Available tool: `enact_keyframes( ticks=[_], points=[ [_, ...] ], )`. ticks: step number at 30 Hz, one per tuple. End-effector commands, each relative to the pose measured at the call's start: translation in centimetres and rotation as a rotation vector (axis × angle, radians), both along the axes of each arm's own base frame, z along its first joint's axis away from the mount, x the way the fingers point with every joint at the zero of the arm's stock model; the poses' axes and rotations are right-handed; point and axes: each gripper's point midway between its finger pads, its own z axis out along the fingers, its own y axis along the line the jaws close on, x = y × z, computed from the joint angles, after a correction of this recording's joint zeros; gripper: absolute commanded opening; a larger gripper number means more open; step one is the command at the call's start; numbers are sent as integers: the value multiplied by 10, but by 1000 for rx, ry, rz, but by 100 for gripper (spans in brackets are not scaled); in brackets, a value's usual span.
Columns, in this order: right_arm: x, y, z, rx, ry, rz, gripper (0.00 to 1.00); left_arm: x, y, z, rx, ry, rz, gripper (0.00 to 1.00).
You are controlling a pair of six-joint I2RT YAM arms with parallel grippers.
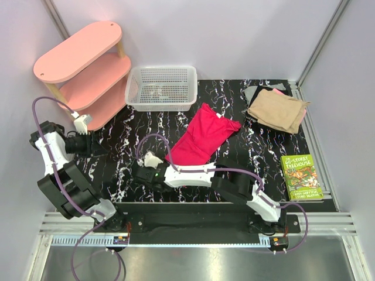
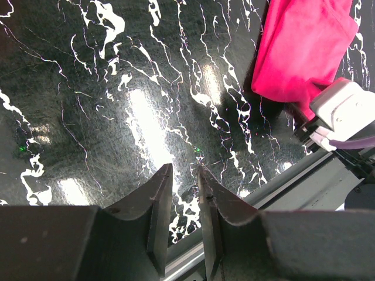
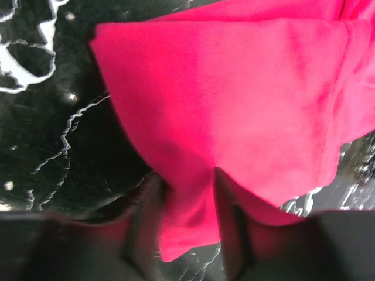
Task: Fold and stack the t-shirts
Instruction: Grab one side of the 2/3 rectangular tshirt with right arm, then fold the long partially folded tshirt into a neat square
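Right gripper [image 3: 186, 178] straddles hem of crimson tee [image 3: 234, 105] (clamped or not: can't tell); left gripper [image 2: 184, 170] slightly parted, empty.

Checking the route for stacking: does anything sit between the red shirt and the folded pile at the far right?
Nothing visible. Bare table lies between the red shirt and the pile; the book sits nearer the arms, off that line.
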Motion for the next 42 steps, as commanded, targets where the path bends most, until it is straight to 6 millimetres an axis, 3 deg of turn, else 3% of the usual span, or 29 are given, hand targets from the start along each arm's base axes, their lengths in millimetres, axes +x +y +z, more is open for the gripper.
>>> enact_keyframes(
  ticks=[1, 9, 12, 13, 19, 24, 31, 38, 41, 42],
  points=[
    [-12, -6, -32, -2, 95, -24, 36, 5, 3, 15, 41, -52, -6, 28],
    [-23, 3, -42, 37, 168, -24, 12, 7, 1, 17, 37, -57, -8, 28],
    [-24, 7, -34, 58, 178, -20, 5, 6, 1, 16, 36, -55, -11, 28],
    [-25, 10, -26, 67, 182, -16, 1, 6, 0, 16, 35, -57, -13, 28],
    [-40, 38, 26, 144, 194, 30, 0, 6, -1, 17, 34, -60, -15, 28],
    [-74, 66, 60, 229, 236, 92, 0, 5, -2, 19, 38, -67, -18, 28],
    [-108, 85, 104, 367, 301, 139, 0, 4, -2, 22, 45, -73, -26, 28],
    [-113, 91, 144, 475, 316, 176, 0, 4, -4, 27, 43, -81, -32, 28],
    [-95, 81, 159, 491, 279, 163, 0, 5, -4, 27, 45, -81, -34, 28],
    [-91, 73, 155, 479, 285, 152, 0, 4, -3, 27, 44, -80, -32, 28]
  ],
)
